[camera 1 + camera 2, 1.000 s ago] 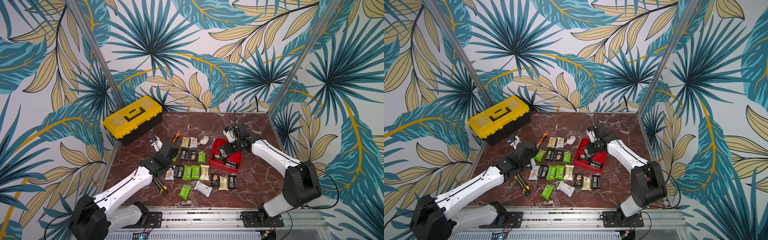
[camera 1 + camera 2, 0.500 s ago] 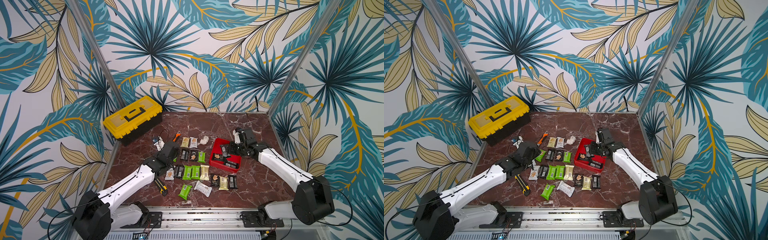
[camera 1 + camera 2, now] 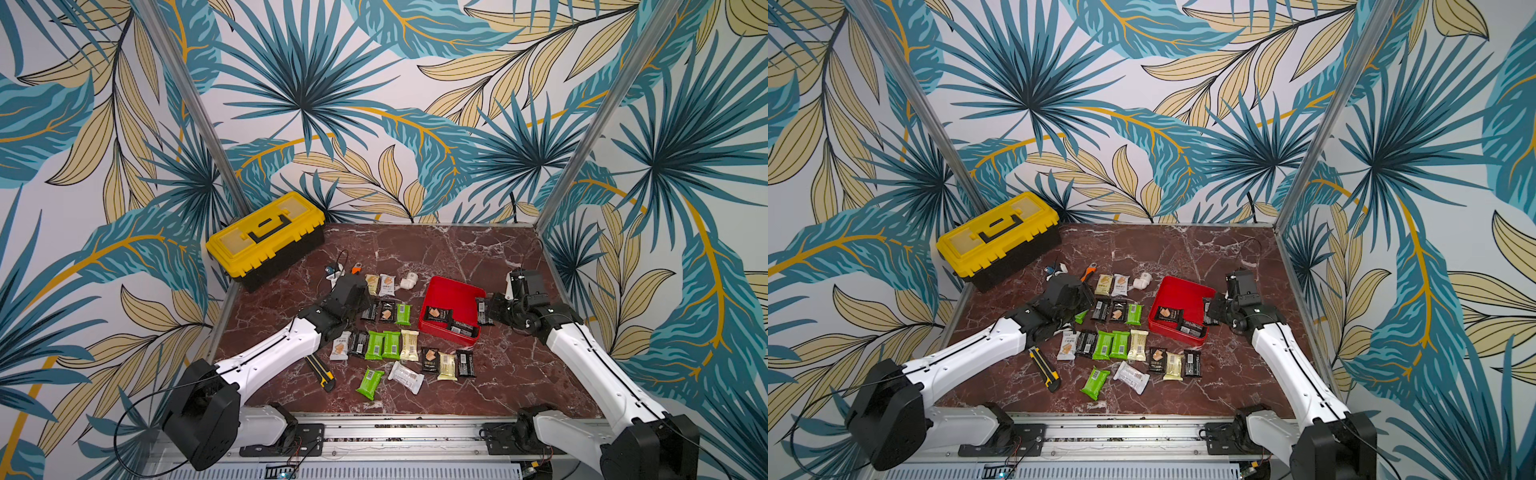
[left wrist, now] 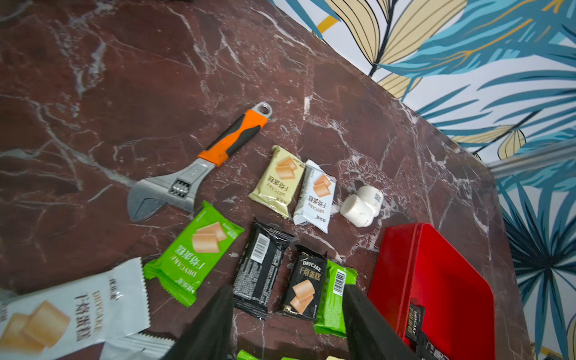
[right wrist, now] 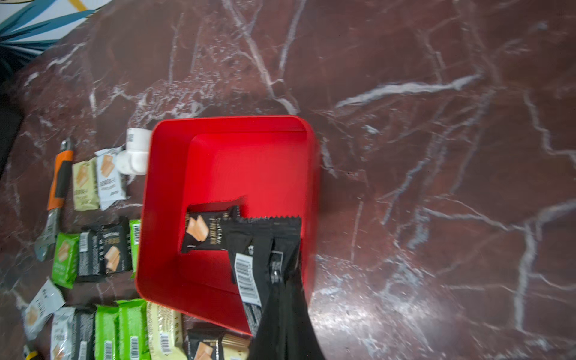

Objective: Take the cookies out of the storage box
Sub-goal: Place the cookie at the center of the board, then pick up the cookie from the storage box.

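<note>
The red storage box (image 3: 455,291) (image 3: 1183,291) sits right of centre on the marble. Two black cookies (image 3: 436,314) (image 5: 205,230) lie inside it. My right gripper (image 3: 494,309) (image 5: 285,271) is shut on another black cookie packet (image 3: 481,311) (image 5: 265,249), holding it over the box's right wall. Several green, black, cream and white cookies (image 3: 386,345) (image 3: 1113,345) lie in rows on the table left of the box. My left gripper (image 3: 359,297) (image 4: 286,311) hovers open above the back rows. Nothing is between its fingers (image 4: 212,324).
A yellow-lidded toolbox (image 3: 266,237) stands at the back left. An orange-handled wrench (image 4: 199,174) and a white pipe fitting (image 4: 361,204) lie behind the cookie rows. A yellow-black utility knife (image 3: 320,368) lies by the left arm.
My right gripper has drawn back from over the box toward its right side, carrying the black packet. My left gripper has edged toward the back and right over the cookie rows.
</note>
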